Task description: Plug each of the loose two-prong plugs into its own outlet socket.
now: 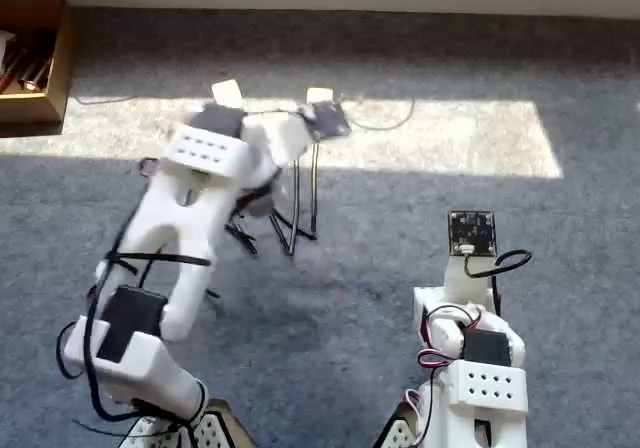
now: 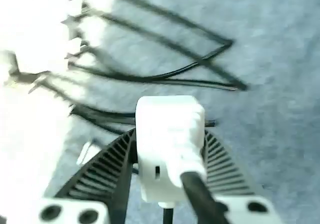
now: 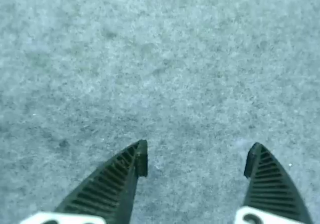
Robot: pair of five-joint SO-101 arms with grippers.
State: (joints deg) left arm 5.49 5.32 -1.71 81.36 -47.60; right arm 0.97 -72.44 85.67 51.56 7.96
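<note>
Grey carpet (image 1: 340, 318) is covering the whole work surface. Nearest the bases, my right arm (image 1: 470, 358) is sitting folded back. My right claw (image 3: 197, 151) is hanging open just above bare carpet, its two ribbed fingers (image 3: 112, 184) standing well apart with nothing between them.

My left arm (image 1: 170, 248) is standing extended farther out over the carpet. My left claw (image 2: 169, 136) is gripping a white outlet socket: both ribbed fingers are pressing against its sides, and its black cord (image 2: 197, 194) is running back toward the wrist.

Beyond the socket, thin black cables (image 2: 165, 76) are lying looped and crossing on the carpet. Past those, a small white block (image 1: 228, 93) and a second white block (image 1: 320, 96) are sitting in a sunlit band (image 1: 450, 138); I cannot tell whether they are plugs or sockets. At the far left corner, a wooden box (image 1: 35, 63) is resting at the carpet's edge.
</note>
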